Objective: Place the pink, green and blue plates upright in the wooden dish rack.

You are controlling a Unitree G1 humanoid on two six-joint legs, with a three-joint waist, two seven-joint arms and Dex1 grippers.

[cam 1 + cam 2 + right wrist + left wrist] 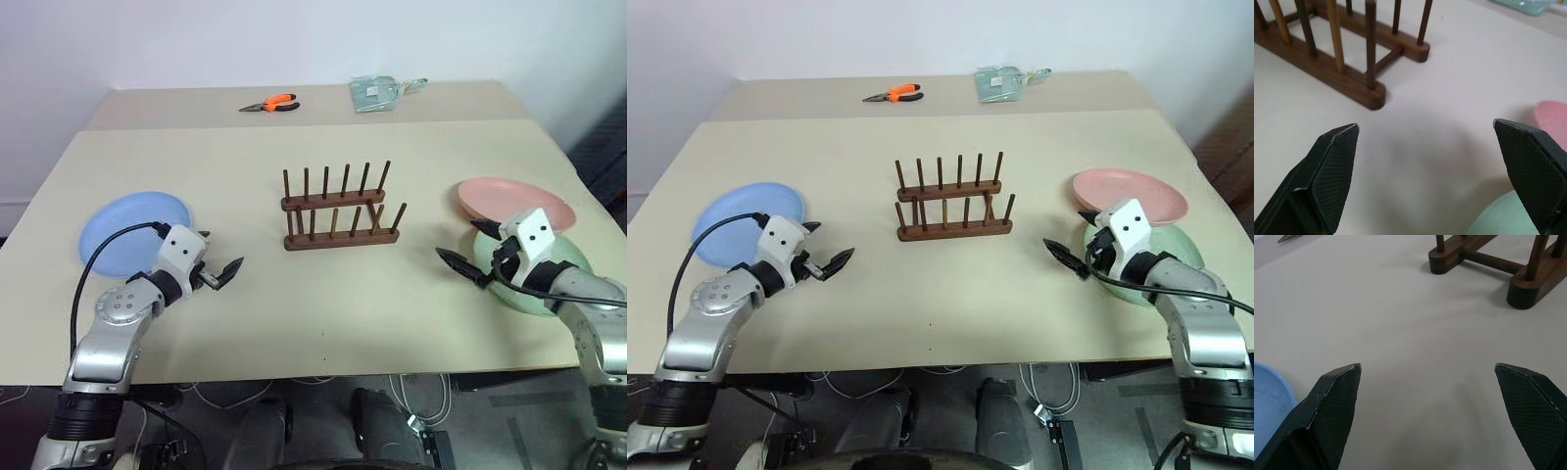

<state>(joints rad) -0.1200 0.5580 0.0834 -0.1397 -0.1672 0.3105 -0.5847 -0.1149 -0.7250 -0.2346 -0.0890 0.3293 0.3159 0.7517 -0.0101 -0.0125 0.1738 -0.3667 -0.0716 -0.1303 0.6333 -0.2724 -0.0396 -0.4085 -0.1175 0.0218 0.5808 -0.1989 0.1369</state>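
The wooden dish rack [338,211] stands empty at the table's middle, two bars with upright pegs. A blue plate [132,230] lies flat at the left. Just right of it, my left gripper [227,271] hovers open, pointing toward the rack. At the right a pink plate [514,201] lies flat, with a green plate [576,257] right in front of it, partly under my right arm. My right gripper [458,262] is open too, over the green plate's left edge and aimed at the rack. Both wrist views show wide jaws with nothing between them.
Orange-handled pliers [271,103] and a clear packet [377,93] lie on the far table section. Bare tabletop [323,304] stretches between the grippers and the rack. The table's near edge runs just below my arms.
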